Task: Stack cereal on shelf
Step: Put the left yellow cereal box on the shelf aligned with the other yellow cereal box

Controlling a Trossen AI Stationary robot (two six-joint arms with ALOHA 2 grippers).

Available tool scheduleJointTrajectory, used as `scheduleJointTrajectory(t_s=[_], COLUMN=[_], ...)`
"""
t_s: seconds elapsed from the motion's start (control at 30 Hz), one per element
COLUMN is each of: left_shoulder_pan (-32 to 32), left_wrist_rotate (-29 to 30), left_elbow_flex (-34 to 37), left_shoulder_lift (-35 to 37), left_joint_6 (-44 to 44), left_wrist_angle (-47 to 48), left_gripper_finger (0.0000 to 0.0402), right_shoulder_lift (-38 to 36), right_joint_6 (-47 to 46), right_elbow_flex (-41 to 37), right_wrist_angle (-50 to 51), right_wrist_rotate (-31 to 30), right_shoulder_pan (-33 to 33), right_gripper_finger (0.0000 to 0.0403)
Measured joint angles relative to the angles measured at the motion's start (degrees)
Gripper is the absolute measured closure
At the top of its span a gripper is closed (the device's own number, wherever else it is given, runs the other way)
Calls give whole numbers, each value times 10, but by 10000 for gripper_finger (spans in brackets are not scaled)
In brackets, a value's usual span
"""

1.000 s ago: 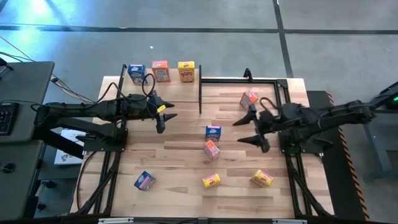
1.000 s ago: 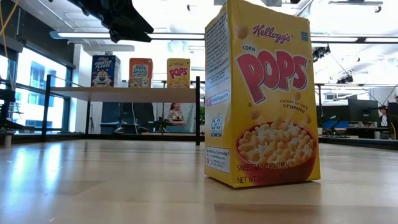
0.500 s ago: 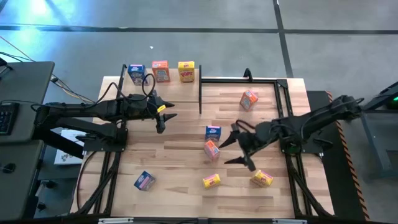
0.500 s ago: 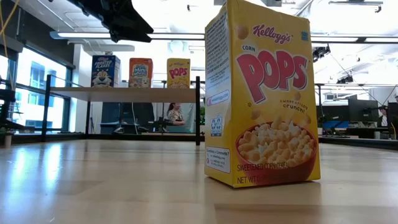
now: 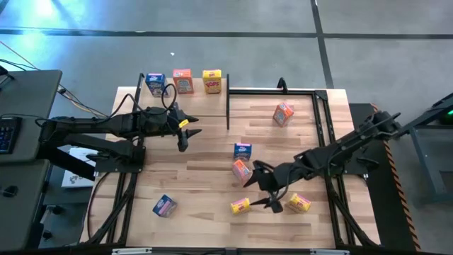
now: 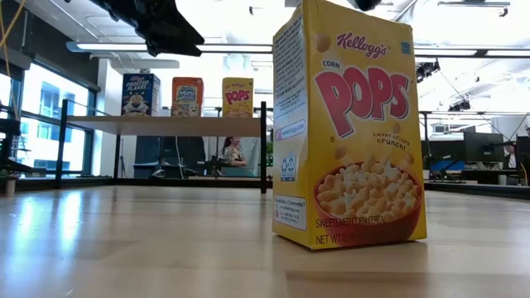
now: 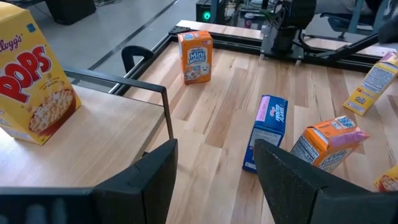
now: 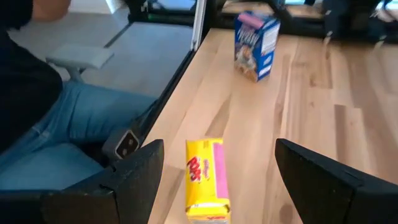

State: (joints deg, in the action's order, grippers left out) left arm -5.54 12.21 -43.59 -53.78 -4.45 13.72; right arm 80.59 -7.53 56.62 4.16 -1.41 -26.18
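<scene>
high view: planked light-wood counter; right tool, spread wide and empty, hovers beside a standing yellow cardboard box. left tool, narrowly parted, holds nothing near the shelf, where three printed boxes stand.
right wrist view: dark fingers flank the glossy yellow box.

"Kellogg's Corn Pops" on yellow box
</scene>
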Motion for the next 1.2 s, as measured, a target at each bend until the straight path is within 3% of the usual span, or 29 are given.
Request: scheduleJointTrajectory(t_s=[1.03,1.2], left_shoulder_pan=[0,0], left_wrist_rotate=[0,0], left_elbow_flex=[0,0], left_shoulder_lift=[0,0], left_joint_6=[-14,-14], left_wrist_angle=[0,0], left_gripper_finger=[198,198], right_shoulder_lift=[138,140], right_joint_6=[-15,-16], right_elbow_flex=[0,0], right_wrist_angle=[-23,-24], right_wrist_rotate=[-20,-24], right_shoulder_pan=[-25,-25], right_gripper_finger=[102,120])
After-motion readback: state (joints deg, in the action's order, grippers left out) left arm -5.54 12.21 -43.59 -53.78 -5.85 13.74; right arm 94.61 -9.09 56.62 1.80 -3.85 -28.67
